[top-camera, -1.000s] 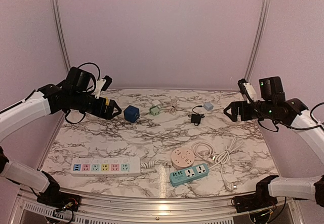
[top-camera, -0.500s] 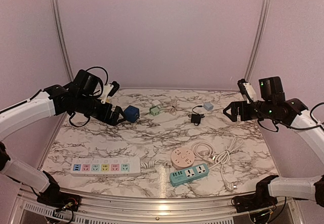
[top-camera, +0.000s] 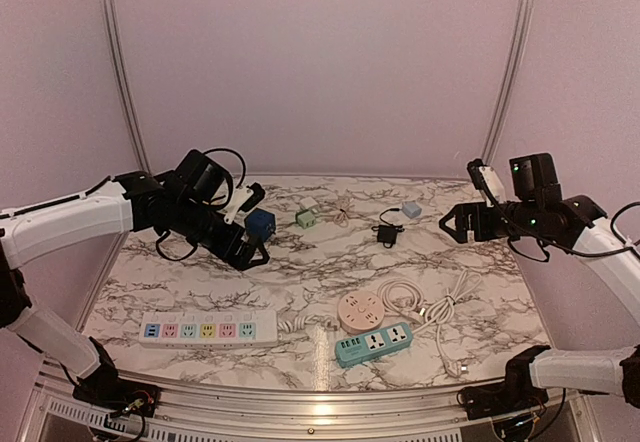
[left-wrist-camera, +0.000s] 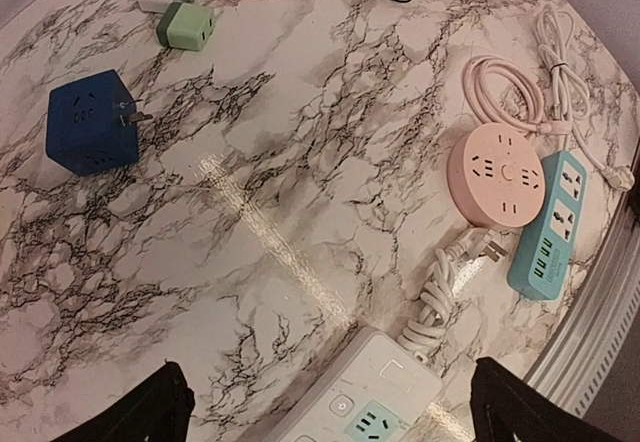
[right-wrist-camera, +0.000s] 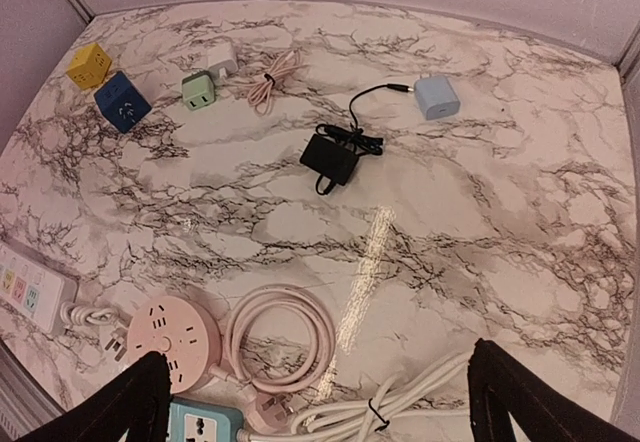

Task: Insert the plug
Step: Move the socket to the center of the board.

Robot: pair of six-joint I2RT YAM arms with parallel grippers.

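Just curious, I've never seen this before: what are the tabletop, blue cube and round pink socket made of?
Tabletop: marble pattern, glossy, mirrors a light streak; stone or printed laminate, cannot tell. Blue cube: probably matte moulded plastic, even colour. Round pink socket: likely smooth plastic too.

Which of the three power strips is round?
The pink one, a flat disc near the front edge; the white strip and the teal strip are long bars.

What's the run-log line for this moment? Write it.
left jaws: open, empty, near dark blue plastic cube adapter | right jaws: open, empty, raised | task: no plug held yet
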